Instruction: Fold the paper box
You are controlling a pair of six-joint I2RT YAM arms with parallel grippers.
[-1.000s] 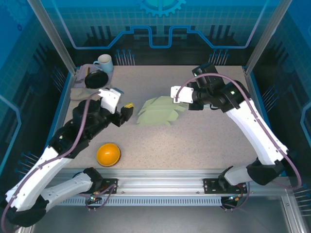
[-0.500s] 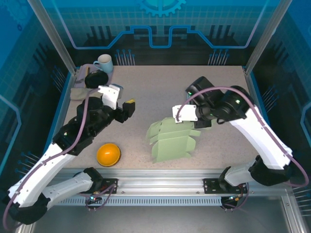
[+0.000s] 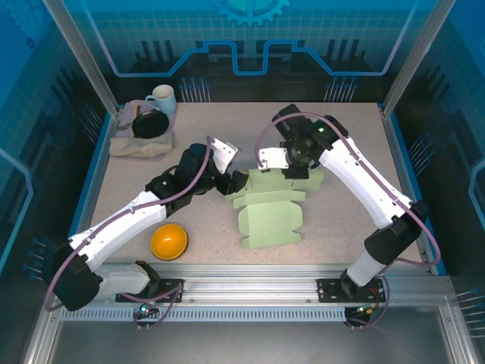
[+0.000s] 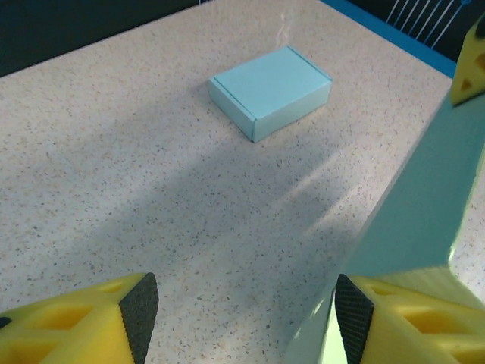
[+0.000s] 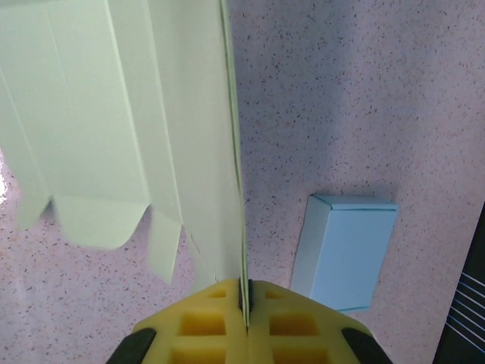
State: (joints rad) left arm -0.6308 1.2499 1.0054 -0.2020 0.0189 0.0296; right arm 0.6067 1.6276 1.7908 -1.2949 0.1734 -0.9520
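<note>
We see the paper box (image 3: 269, 216), a pale green unfolded sheet, held up above the middle of the tabletop (image 3: 333, 227). Its far edge is pinched between the right fingers (image 5: 220, 318), whose yellow pads are pressed together on it. The left fingers (image 3: 231, 183) stand spread just beside the sheet's left edge; in the left wrist view a green panel runs past one pad, though we cannot tell whether it touches. A closed light blue box (image 4: 270, 91) sits apart on the tabletop. An orange bowl (image 3: 168, 241) lies near the front left, and a mug (image 3: 161, 98) stands at the far left corner.
</note>
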